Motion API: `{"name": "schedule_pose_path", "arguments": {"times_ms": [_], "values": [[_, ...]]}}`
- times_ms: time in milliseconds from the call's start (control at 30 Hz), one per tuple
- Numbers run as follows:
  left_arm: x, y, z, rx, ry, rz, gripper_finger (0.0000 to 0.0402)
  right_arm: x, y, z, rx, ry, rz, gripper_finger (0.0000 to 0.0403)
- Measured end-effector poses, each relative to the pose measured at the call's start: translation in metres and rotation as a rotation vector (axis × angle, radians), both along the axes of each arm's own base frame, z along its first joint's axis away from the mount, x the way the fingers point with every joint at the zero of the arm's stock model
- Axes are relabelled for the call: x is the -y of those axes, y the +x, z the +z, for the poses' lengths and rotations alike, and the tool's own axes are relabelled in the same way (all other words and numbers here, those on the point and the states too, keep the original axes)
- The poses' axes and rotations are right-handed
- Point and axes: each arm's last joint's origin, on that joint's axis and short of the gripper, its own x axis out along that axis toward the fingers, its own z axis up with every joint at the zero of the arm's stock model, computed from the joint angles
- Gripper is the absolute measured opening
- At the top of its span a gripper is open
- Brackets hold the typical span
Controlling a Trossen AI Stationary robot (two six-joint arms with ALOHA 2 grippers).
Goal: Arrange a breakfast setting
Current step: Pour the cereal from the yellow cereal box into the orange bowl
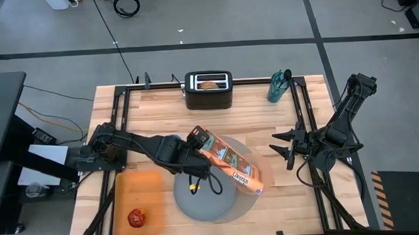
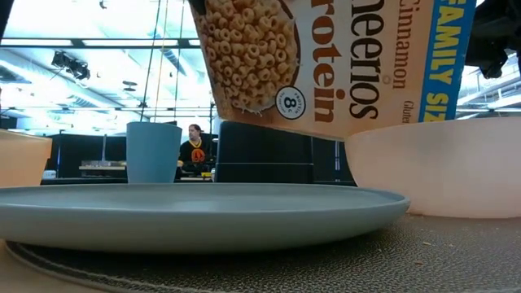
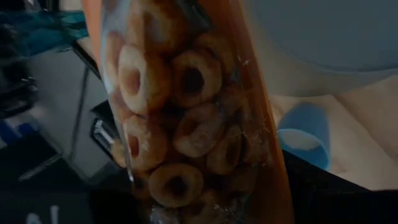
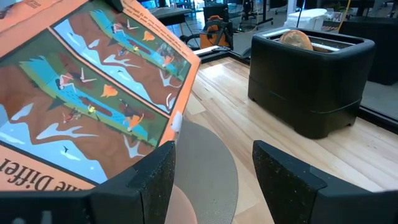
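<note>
Cardboard is what the left pincer point(image 1: 195, 141) has hold of: a big orange family-size cereal box point(image 1: 229, 161), gripped at its far-left end and tilted over the translucent pink bowl point(image 2: 444, 163) on the large round grey mat point(image 1: 206, 199), mid-surface near the front; it looks light, stiff yet crushable, best held across its narrow sides, and the oat rings inside would shift as it tips. Beside the bowl sits the empty blue-grey plate point(image 2: 203, 213), the bagel point(image 4: 294, 40) stands in the black toaster point(image 1: 208, 89) at the far edge, and the red apple point(image 1: 136, 218) lies on the orange rectangular board point(image 1: 138, 188) near left. The right pincer point(image 1: 287, 151) waits about half open at the right.
</note>
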Motion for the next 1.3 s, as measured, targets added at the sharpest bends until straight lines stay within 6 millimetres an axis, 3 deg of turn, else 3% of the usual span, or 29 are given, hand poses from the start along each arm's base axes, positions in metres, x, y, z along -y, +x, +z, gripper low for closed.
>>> {"name": "schedule_pose_path", "arguments": {"times_ms": [433,1300], "values": [[0.001,-0.007,0.01,0.03,0.1,-0.038,0.0213,0.0,0.0,0.001,0.002,-0.006,0.003,0.0222],[0.006,-0.019,0.022,0.064,0.1,-0.067,0.0213,0.0,0.0,0.002,0.006,-0.004,0.003,0.0222]]}}
